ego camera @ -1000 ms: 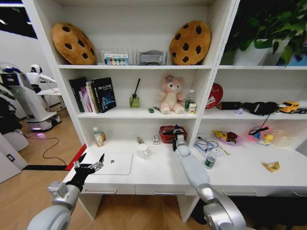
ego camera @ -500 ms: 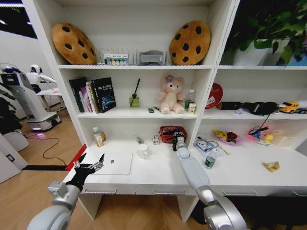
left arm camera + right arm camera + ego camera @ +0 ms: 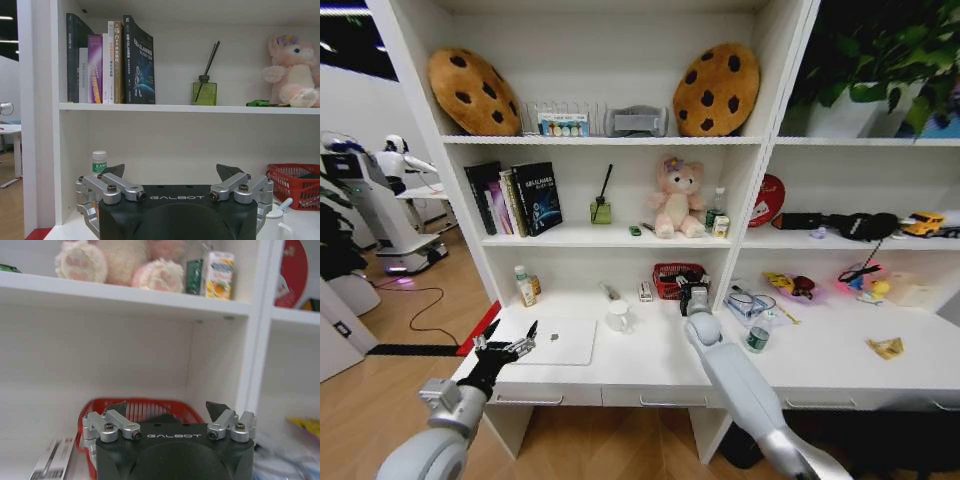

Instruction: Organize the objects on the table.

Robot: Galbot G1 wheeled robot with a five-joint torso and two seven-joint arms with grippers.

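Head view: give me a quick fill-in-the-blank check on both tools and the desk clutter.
1. The right tool hovers open in front of the ____ basket.
2. The left tool is open beside the closed silver ____ on the table.
3. The green-banded can stands ____ on the desk.
4. The yellow scrap lies on the robot's ____ side.

Missing words: red; laptop; upright; right

"GALBOT" on left end effector (image 3: pixel 172 172)

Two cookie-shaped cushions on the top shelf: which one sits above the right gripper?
The right-hand cookie cushion, leaning by the shelf divider, is above the right gripper at the red basket. The other cookie cushion is far left.
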